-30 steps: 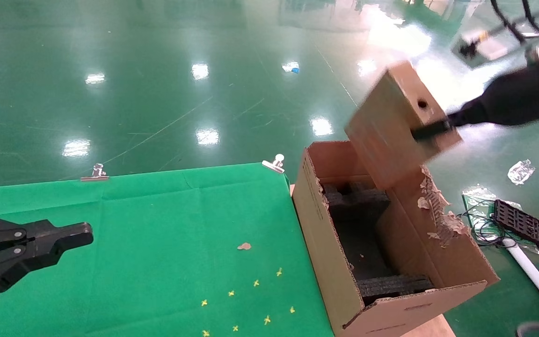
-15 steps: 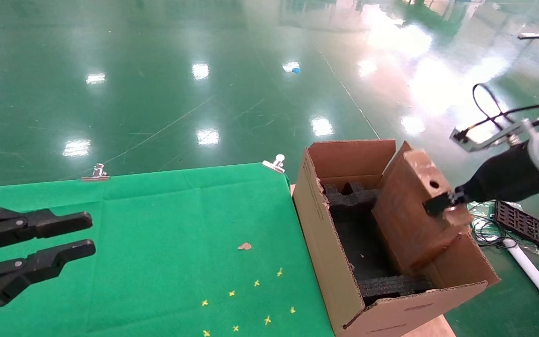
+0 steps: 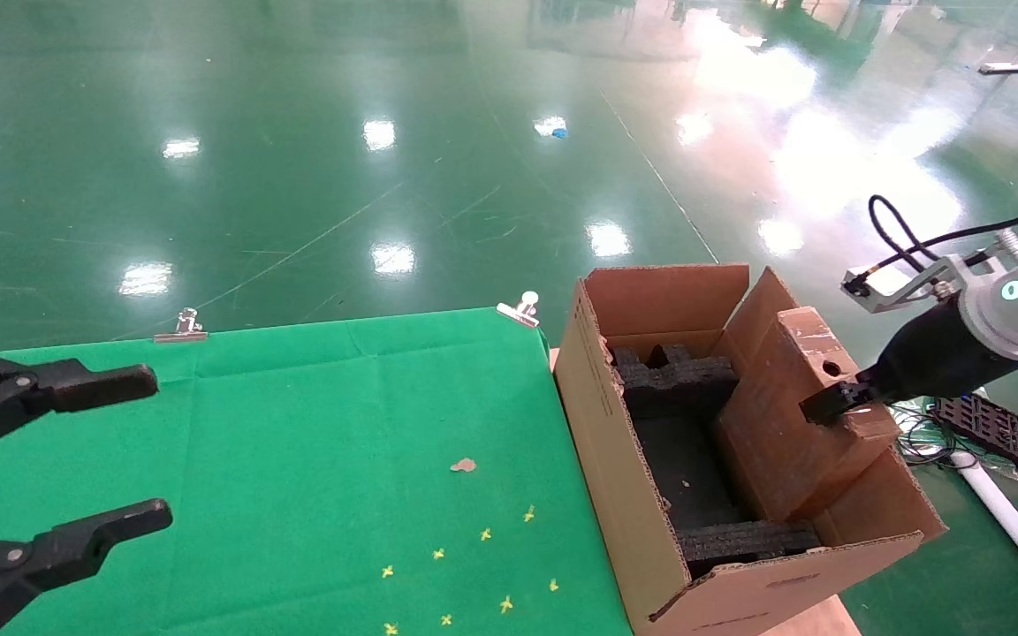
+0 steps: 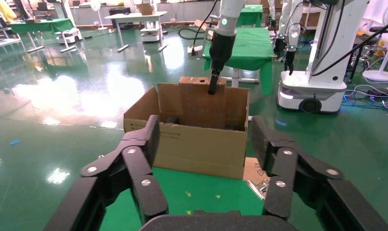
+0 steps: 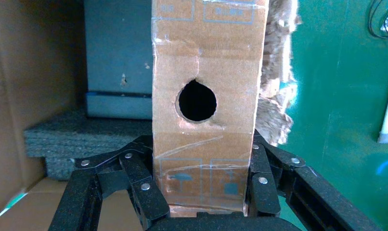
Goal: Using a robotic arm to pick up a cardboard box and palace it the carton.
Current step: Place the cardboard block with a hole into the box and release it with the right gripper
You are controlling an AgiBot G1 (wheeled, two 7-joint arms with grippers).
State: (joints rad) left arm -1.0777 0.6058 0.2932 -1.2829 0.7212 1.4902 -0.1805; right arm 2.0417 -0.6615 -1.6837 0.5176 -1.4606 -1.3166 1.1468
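Right wrist view: right gripper (image 5: 201, 192) clamps cardboard box (image 5: 209, 62) inside carton (image 3: 650, 548).

No readable text is showing anywhere. Faint blue printed panels are appearing on the cardboard box (image 5: 209, 96), and dark print is running along the carton (image 4: 192, 144), both illegible.
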